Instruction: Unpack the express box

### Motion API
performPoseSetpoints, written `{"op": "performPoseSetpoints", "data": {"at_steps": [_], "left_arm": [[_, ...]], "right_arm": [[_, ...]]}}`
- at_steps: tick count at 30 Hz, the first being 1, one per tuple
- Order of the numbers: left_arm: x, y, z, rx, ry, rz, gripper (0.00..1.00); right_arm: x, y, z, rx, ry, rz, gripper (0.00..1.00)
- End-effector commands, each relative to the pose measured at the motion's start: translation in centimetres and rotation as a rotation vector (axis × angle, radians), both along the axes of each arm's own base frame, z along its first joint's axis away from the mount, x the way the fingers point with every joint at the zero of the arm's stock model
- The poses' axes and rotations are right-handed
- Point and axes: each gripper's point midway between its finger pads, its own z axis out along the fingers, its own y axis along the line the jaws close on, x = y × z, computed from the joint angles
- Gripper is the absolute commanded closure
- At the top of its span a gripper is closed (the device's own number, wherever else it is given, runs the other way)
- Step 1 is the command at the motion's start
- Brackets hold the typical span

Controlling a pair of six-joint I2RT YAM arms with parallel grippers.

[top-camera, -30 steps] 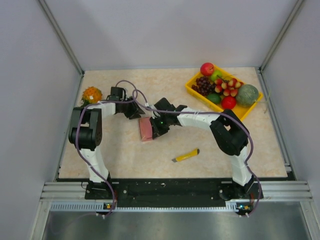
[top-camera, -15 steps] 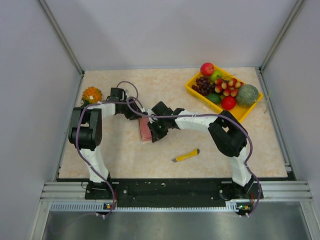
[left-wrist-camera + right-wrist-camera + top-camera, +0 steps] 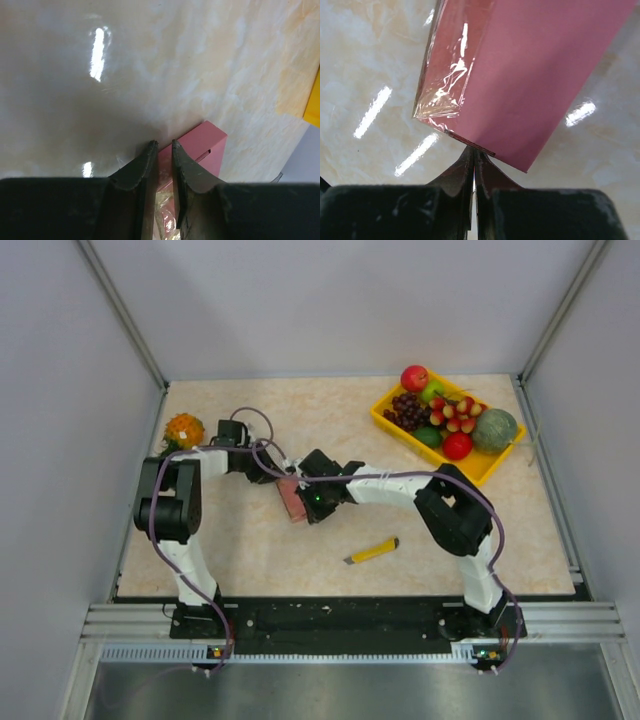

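Observation:
The express box [image 3: 291, 502], small, flat and pink, lies tilted at the table's middle left, between my two grippers. My left gripper [image 3: 279, 478] is at its far end. In the left wrist view [image 3: 162, 146] the jaws are closed on a pink wall of the box [image 3: 206, 144], with clear film between them. My right gripper [image 3: 306, 504] is at the box's near right side. In the right wrist view [image 3: 473, 150] it is shut, its tips touching the lower edge of the box [image 3: 540, 75]. Crinkled clear tape [image 3: 445, 90] covers one end of the box.
A yellow utility knife [image 3: 372, 551] lies near the front middle. A yellow fruit tray [image 3: 379, 413] full of fruit stands at the back right. A spiky orange fruit [image 3: 183, 429] sits at the back left. Grey walls enclose the table.
The right gripper has dropped slightly and turned a little. The box has turned slightly, and the left gripper has shifted with it.

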Motion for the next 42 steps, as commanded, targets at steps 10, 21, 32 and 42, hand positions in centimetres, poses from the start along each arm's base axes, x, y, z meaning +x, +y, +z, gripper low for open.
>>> {"op": "performPoseSetpoints", "data": {"at_steps": [10, 21, 32, 42], "left_arm": [[-5.9, 0.8, -0.1, -0.025, 0.083, 0.011, 0.78], [-8.2, 0.0, 0.3, -0.071, 0.095, -0.009, 0.78], [-13.7, -2.1, -0.6, -0.087, 0.146, -0.104, 0.78], [-14.7, -6.5, 1.8, -0.118, 0.032, -0.366, 0.73]], "right_arm": [[6.1, -3.6, 1.1, -0.020, -0.096, -0.213, 1.00], [8.0, -4.2, 1.2, -0.020, -0.100, -0.298, 1.00], [11.9, -4.7, 1.6, 0.007, -0.118, -0.343, 1.00], [14.8, -3.3, 3.0, 0.045, -0.151, -0.379, 1.00]]}}
